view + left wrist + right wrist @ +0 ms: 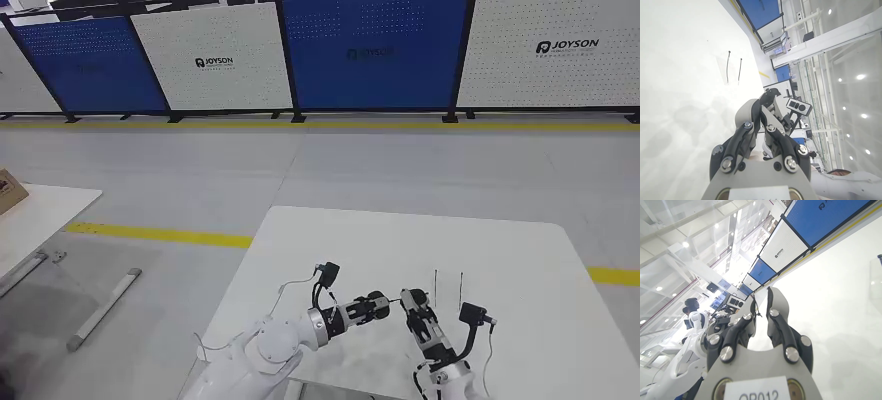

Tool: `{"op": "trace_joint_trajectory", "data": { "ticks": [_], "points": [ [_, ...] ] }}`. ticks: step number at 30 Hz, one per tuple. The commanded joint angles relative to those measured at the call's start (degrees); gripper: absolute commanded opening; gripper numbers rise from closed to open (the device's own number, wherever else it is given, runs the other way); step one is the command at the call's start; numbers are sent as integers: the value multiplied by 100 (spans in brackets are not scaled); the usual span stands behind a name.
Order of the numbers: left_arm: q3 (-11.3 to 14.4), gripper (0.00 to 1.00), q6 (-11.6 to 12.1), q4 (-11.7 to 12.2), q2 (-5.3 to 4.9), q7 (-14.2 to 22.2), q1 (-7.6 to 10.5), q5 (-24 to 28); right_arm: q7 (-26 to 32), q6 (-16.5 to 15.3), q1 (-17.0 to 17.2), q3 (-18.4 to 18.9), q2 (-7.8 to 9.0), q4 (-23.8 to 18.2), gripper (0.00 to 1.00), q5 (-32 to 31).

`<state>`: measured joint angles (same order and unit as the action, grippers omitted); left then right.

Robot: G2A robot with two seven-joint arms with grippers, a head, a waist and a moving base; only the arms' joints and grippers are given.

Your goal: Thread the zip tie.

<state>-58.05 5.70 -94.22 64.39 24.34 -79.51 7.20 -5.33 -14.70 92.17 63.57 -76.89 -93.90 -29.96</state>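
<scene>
Zip tie (756, 307) pinched in the left fingers (745, 113), its end between the spread right fingers (778, 302), beside one.

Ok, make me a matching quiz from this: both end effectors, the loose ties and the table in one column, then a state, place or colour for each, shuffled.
Column one
1. left end effector
2. right end effector
3. loose ties
4. table

Column two
A. white
B. open
C. lying side by side on the table
D. shut on the zip tie

Pairs: 1-D, 2-B, 3-C, 4-A
</scene>
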Motion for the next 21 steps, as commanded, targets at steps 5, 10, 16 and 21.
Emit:
{"op": "trace_joint_trajectory", "data": {
  "ticks": [5,10,16,21],
  "points": [
    [-6,0,-50,-2,3,-57,-12,68,-76,-58,46,-5,1,-25,31,-63],
    [-15,0,-89,7,4,-79,-8,119,-172,-124,104,14,6,-39,25,-131],
    [12,0,-104,3,6,-62,-3,106,-242,-141,150,48,11,-74,21,-183],
    [27,0,-79,-34,0,-62,-25,6,-229,-99,154,63,11,-97,22,-192]
  ]
}}
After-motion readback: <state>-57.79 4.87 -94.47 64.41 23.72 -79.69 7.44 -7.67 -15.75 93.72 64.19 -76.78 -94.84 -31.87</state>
